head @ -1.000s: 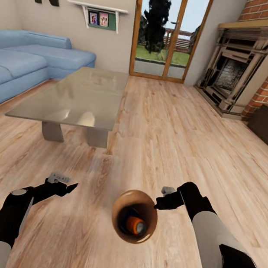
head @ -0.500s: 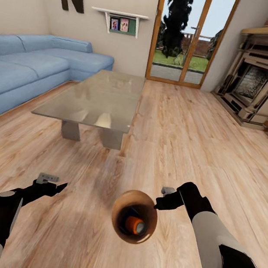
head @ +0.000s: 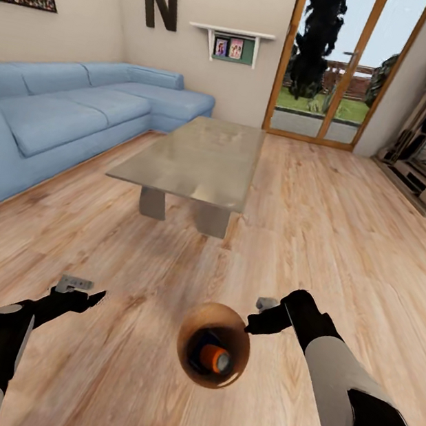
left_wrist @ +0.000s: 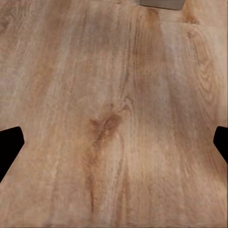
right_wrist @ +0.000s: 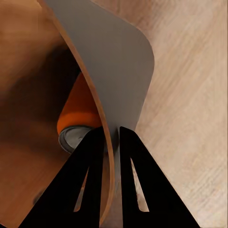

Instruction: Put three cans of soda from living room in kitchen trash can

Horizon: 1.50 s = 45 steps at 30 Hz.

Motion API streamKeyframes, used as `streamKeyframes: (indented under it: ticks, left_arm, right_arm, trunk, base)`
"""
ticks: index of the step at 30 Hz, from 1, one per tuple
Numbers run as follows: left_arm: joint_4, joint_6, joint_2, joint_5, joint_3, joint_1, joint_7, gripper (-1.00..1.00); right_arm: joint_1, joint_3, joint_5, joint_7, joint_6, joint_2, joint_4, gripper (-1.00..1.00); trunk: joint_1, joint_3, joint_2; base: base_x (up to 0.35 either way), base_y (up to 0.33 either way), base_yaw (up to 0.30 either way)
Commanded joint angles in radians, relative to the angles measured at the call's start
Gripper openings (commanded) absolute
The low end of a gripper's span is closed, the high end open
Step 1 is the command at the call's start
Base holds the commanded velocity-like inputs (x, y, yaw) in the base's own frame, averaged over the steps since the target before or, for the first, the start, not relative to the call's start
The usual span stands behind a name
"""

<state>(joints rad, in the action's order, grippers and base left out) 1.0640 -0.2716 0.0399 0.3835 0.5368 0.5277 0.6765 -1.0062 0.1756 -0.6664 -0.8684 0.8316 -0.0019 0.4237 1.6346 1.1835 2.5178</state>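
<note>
Head view has swung left since earlier. Right gripper [head: 246, 329] still pinches bin [head: 186, 355] rim, orange can [head: 216, 359] inside. Left gripper [head: 99, 297] spread, empty. Table [head: 201, 162] at 12, sofa [head: 55, 115] at 10.

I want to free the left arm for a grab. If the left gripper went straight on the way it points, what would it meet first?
Most likely the wood floor: the left wrist view looks along the open fingers at bare planks. How far off is unclear.
</note>
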Motion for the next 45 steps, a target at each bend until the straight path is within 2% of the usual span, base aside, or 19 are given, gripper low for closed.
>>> streamKeyframes:
  ticks: [1, 11, 31, 35, 41, 45]
  left_arm:
    - [0.000, 0.000, 0.000, 0.000, 0.000, 0.000, 0.000, 1.00]
    - [-0.019, -0.001, 0.001, -0.001, 0.000, 0.000, 0.000, 1.00]
    - [-0.021, -0.001, 0.000, -0.001, 0.000, 0.000, 0.001, 1.00]
    - [-0.021, 0.000, 0.000, -0.001, 0.000, 0.000, 0.001, 1.00]
    - [-0.021, 0.000, 0.000, -0.001, 0.000, 0.000, 0.000, 1.00]
    - [-0.021, 0.004, 0.000, -0.001, 0.000, 0.000, 0.001, 1.00]
  right_arm:
    - [0.000, 0.004, 0.025, -0.004, 0.012, 0.000, 0.000, -1.00]
    - [0.000, 0.003, 0.025, -0.004, 0.012, 0.001, -0.001, -1.00]
    - [0.005, 0.001, 0.025, -0.004, 0.012, 0.008, -0.001, -1.00]
    - [0.006, 0.001, 0.024, -0.003, 0.012, 0.019, -0.002, -1.00]
    - [0.006, 0.001, 0.034, 0.079, 0.012, 0.029, -0.005, -1.00]
    - [0.006, 0.004, 0.036, 0.098, 0.012, 0.034, -0.005, -1.00]
  trunk:
    - [0.000, 0.000, 0.000]
    - [0.000, 0.000, 0.000]
    - [0.000, 0.000, 0.000]
    - [0.000, 0.000, 0.000]
    - [0.000, 0.002, 0.000]
    - [0.000, 0.004, 0.000]
  base:
    - [-0.029, 0.271, 0.255]
    - [0.051, 0.273, 0.254]
    - [0.258, 0.188, 0.247]
    - [0.209, 0.222, 0.244]
    - [0.204, 0.232, 0.229]
    - [0.259, 0.202, 0.209]
